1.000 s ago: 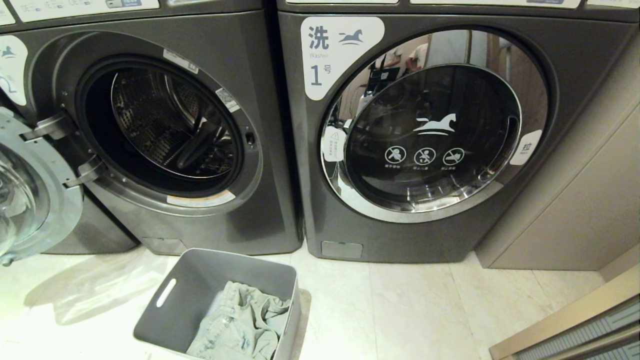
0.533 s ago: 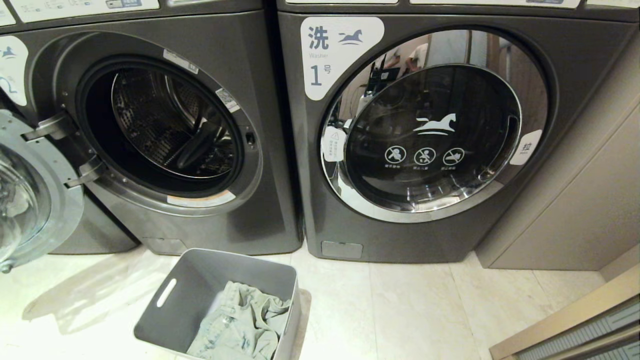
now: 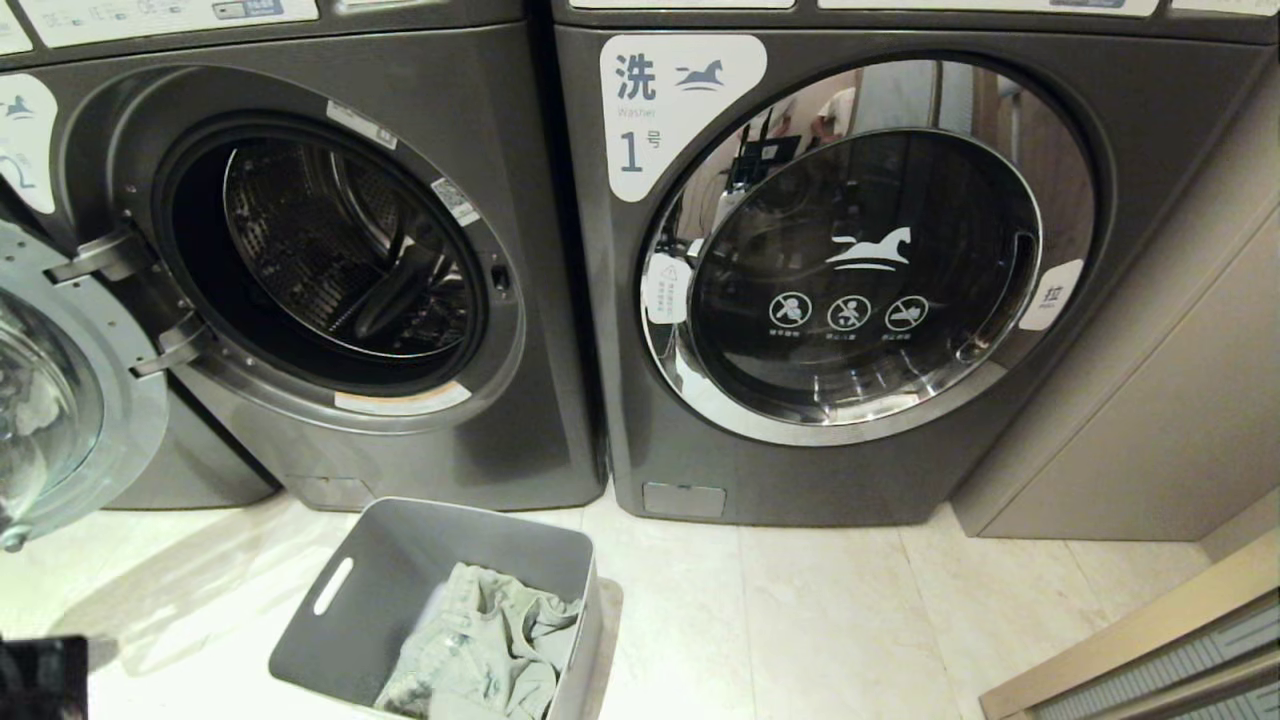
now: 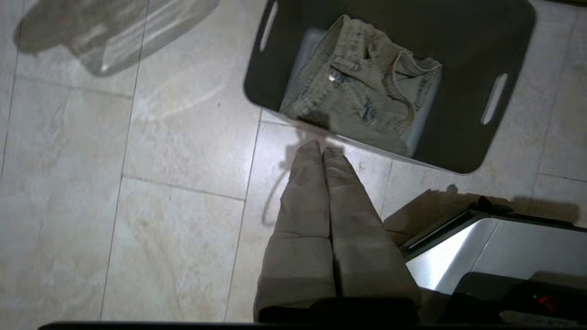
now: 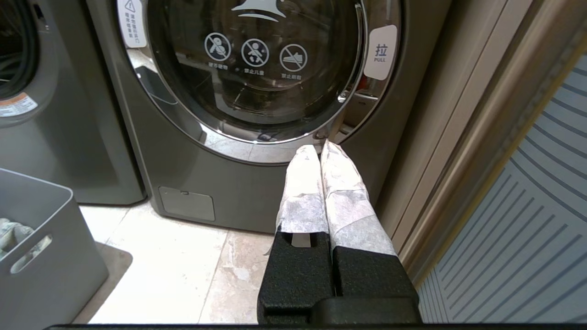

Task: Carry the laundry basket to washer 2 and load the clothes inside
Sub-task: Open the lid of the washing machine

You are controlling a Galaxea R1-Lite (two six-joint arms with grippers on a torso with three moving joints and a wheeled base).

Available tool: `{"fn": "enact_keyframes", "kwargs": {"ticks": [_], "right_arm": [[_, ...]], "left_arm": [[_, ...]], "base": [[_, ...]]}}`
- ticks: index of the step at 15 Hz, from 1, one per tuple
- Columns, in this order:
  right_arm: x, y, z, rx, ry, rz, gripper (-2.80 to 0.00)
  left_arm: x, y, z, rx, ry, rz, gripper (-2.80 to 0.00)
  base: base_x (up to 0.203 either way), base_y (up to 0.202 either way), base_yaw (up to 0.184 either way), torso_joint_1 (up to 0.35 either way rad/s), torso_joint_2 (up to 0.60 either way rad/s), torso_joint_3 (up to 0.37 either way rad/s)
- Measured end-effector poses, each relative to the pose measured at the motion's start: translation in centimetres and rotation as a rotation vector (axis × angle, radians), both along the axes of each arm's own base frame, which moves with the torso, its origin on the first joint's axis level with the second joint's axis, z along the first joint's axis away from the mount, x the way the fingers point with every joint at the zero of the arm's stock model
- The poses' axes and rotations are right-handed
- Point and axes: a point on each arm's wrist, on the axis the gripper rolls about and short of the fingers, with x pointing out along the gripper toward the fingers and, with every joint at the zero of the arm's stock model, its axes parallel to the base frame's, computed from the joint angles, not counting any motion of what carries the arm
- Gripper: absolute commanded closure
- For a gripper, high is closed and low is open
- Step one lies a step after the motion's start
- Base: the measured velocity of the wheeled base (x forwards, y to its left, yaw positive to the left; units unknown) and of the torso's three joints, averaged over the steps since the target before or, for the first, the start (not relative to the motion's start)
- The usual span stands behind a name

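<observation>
My left gripper (image 4: 322,151) wears tan cloth wrap; my right gripper (image 5: 318,150) has white wrap over black blocks.

The pale tiled floor (image 3: 820,610) carries the laundry basket (image 3: 420,560), standing upright just in front of washer 2 (image 3: 330,260). Beside that machine, washer 1 (image 3: 850,270) also stands on the floor, against a beige cabinet (image 3: 1150,420).

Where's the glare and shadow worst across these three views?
Head view: the floor is washed out at lower left, and the shut door of washer 1 mirrors the room. Left wrist view: dim, with the laundry basket walls near black. Right wrist view: evenly lit, with reflections on the door glass.
</observation>
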Motion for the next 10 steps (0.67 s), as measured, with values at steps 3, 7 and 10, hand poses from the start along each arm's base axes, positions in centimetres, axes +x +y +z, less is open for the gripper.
{"fn": "enact_keyframes", "kwargs": {"ticks": [3, 7, 10], "right_arm": [[0.0, 0.0, 0.0, 0.0, 0.0, 0.0, 0.0], [0.0, 0.0, 0.0, 0.0, 0.0, 0.0, 0.0], [0.0, 0.0, 0.0, 0.0, 0.0, 0.0, 0.0]], "left_arm": [[-4.0, -1.7, -3.0, 0.062, -0.161, -0.155, 0.0], [-7.9, -2.3, -7.2, 0.153, -0.262, -0.174, 0.0], [-9.7, -2.6, -8.5, 0.138, -0.365, -0.254, 0.0]], "base": [[0.0, 0.0, 0.0, 0.0, 0.0, 0.0], [0.0, 0.0, 0.0, 0.0, 0.0, 0.0], [0.0, 0.0, 0.0, 0.0, 0.0, 0.0]]}}
